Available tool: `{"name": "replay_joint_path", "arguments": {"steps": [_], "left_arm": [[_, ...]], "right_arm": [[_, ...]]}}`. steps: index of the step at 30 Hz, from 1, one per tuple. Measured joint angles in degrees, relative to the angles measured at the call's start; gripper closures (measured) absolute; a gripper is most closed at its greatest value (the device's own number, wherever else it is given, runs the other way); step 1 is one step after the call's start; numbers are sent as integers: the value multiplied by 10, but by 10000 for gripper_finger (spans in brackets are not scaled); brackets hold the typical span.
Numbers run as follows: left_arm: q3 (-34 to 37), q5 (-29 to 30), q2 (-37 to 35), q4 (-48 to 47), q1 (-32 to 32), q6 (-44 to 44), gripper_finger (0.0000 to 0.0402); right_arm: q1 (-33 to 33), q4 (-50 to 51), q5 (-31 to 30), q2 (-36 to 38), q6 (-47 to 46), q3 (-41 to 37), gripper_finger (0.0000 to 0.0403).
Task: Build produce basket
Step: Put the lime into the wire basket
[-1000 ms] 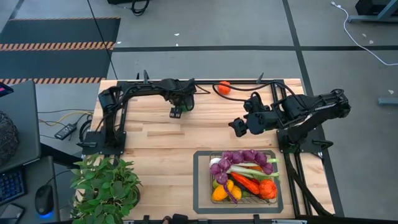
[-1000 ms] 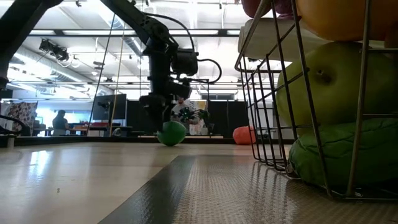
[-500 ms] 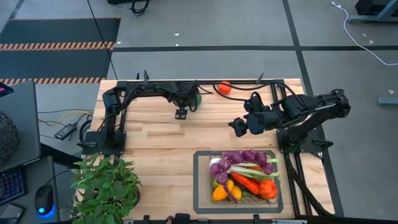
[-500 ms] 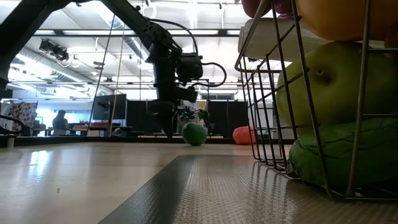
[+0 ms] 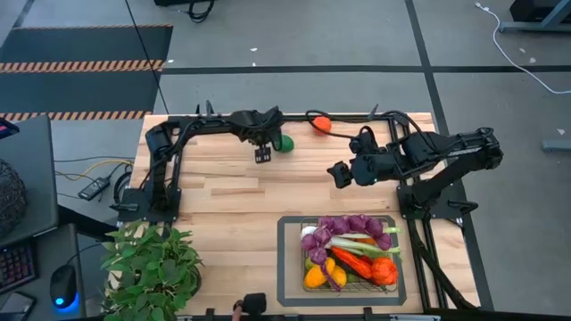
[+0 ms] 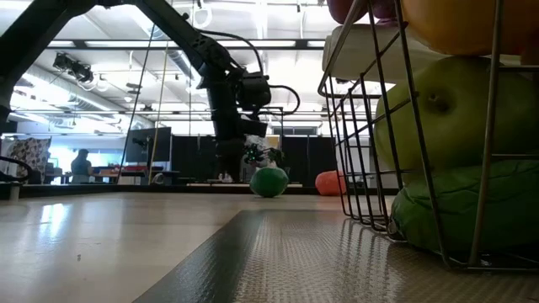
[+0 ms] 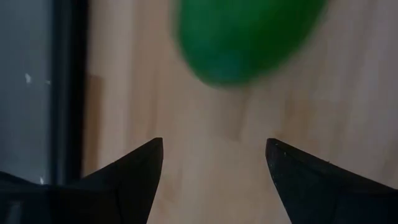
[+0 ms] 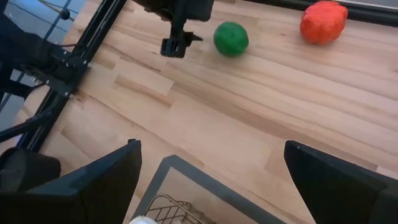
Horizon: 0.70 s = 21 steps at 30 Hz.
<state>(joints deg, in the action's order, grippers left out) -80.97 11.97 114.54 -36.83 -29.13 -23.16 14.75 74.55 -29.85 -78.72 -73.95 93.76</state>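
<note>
A green lime (image 5: 284, 143) lies on the wooden table near its far edge; it also shows in the low view (image 6: 269, 182) and the left wrist view (image 7: 249, 37). My left gripper (image 5: 262, 155) hovers open just left of the lime, pointing steeply down, its fingers (image 7: 134, 177) short of it. A red-orange tomato (image 5: 322, 124) rests farther right at the far edge. The wire basket (image 5: 290, 267) at the near right holds red onions, leek, peppers and other produce. My right gripper (image 5: 339, 172) hangs open, high above the table's middle right.
A leafy potted plant (image 5: 152, 267) stands at the near left corner. Black rail frames (image 5: 169, 169) run along the table's left, far and right edges. Bare wood lies between the lime and the basket. A person (image 6: 82, 164) stands far off in the room.
The lime has rolled along the table toward its right edge, from under my left gripper to a spot clear of it. My left gripper has followed toward the right and a little toward the far edge, rolling its wrist, its fingers still open.
</note>
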Motion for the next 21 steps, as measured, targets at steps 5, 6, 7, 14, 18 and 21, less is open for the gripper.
{"name": "replay_joint_path", "arguments": {"steps": [5,6,7,14,18,21], "left_arm": [[0,0,0,75,-14,-82,111],[0,0,0,86,-14,-128,111],[0,0,0,94,-13,-182,111],[0,56,0,141,15,-398,111],[0,97,0,146,32,-297,111],[0,101,0,129,41,-234,111]], "right_arm": [[-14,-9,16,0,1,0,7],[-15,-12,19,0,1,0,7],[-17,-15,20,0,1,0,7],[-23,-25,20,0,-1,0,7],[-23,-25,12,0,-13,0,7],[-23,-25,11,0,-13,0,7]]}}
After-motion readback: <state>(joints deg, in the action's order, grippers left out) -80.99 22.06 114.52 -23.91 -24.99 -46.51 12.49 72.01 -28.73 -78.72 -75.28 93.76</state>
